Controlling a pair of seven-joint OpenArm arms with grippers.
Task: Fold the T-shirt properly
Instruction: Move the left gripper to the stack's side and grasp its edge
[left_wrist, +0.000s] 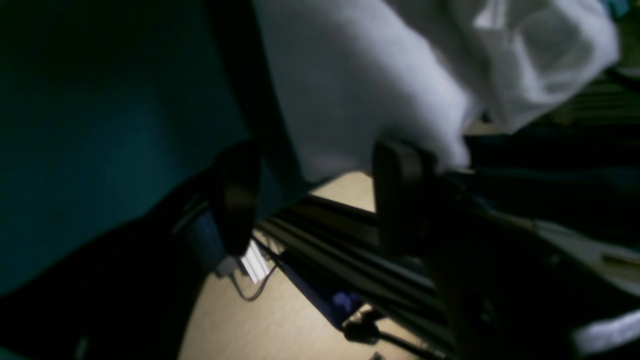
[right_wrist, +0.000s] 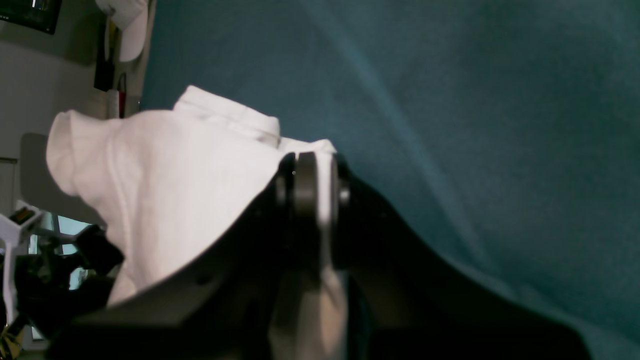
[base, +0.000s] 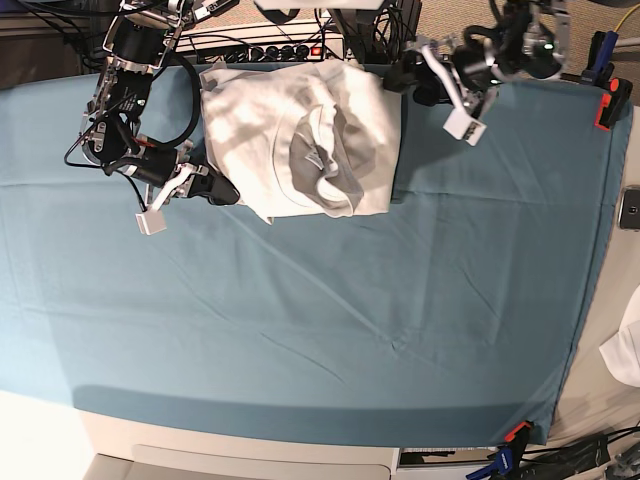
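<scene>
The white T-shirt lies bunched and partly folded at the far middle of the teal table cover. On the picture's left, my right gripper is shut on the shirt's near-left edge. The right wrist view shows white fabric pinched between that gripper's closed fingertips. On the picture's right, my left gripper stands open at the shirt's far-right edge. In the left wrist view its two dark fingers are spread wide, and the gripper sits above the shirt's edge.
Orange clamps hold the cover at the right edge, and a blue clamp sits at the front. A phone and a small white cloth scrap lie off the table's right side. A power strip with cables runs behind the shirt.
</scene>
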